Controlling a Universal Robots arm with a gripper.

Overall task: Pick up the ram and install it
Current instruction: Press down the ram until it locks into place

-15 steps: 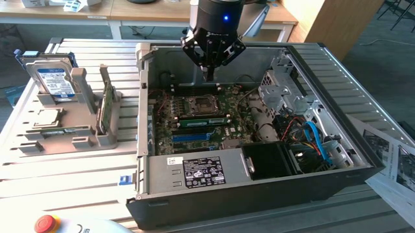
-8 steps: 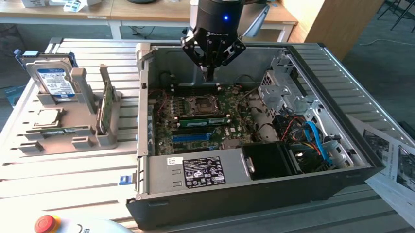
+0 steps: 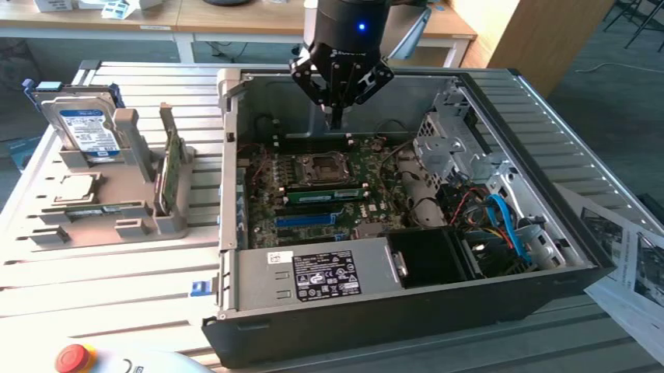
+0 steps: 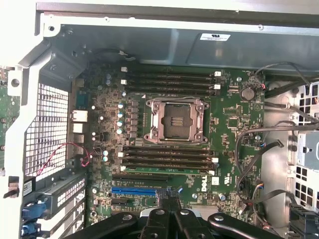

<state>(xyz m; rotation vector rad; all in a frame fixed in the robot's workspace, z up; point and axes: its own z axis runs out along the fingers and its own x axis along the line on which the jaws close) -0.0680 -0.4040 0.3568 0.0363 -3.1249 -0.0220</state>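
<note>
Ram (image 3: 323, 194) seemingly seated on motherboard, beneath closed gripper (image 3: 335, 118).

I'm seeing the black gripper (image 3: 334, 116) hovering over a green motherboard (image 4: 227, 129); on the board, a blue slot (image 4: 133, 190) is gleaming. A green ram (image 3: 326, 194) is showing below the gripper. Off to the side, a blue-labelled silver hard drive (image 3: 83, 128) is shining.
</note>
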